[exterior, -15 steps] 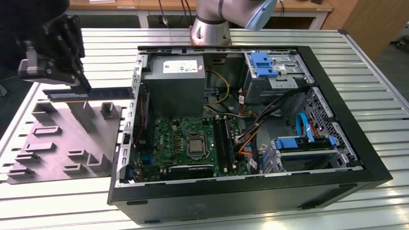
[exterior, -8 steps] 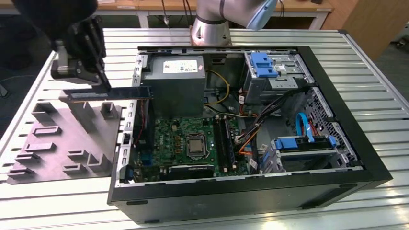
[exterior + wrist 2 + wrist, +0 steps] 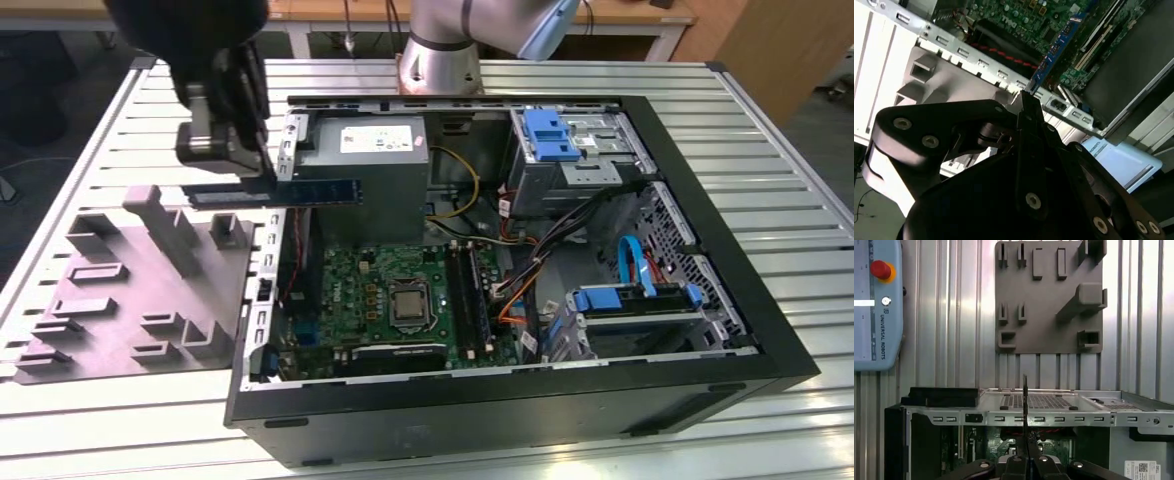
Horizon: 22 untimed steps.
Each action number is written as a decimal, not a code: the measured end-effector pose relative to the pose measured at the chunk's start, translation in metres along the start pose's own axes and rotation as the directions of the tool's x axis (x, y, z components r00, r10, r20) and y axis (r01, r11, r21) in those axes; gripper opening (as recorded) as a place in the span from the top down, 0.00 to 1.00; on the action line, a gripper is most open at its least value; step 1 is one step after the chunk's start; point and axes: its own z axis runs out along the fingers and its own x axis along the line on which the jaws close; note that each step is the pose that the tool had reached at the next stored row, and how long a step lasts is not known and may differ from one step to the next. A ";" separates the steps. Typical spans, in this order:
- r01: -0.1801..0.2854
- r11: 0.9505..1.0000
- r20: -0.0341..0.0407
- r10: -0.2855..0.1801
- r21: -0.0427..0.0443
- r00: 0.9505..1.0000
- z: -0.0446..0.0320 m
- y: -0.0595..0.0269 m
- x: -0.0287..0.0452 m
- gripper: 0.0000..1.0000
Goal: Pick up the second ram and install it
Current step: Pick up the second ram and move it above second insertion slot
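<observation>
Gripper (image 3: 256,172) aloft — pinching second ram (image 3: 320,190).

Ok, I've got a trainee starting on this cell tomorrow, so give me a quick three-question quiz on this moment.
1. In the exterior view, on which side of the computer case does the grey tray lie?
2. The gripper is shut on: A) a blue cable, B) the second ram, C) nothing.
3. True or false: the second ram lies on the grey tray.
Key: 1, the exterior view's left. 2, B. 3, false: it is held in the air near the case's edge.
</observation>
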 end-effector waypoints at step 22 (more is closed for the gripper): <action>0.000 1.000 0.000 0.000 -0.002 1.000 0.0016 -0.0954 0.0008 0.89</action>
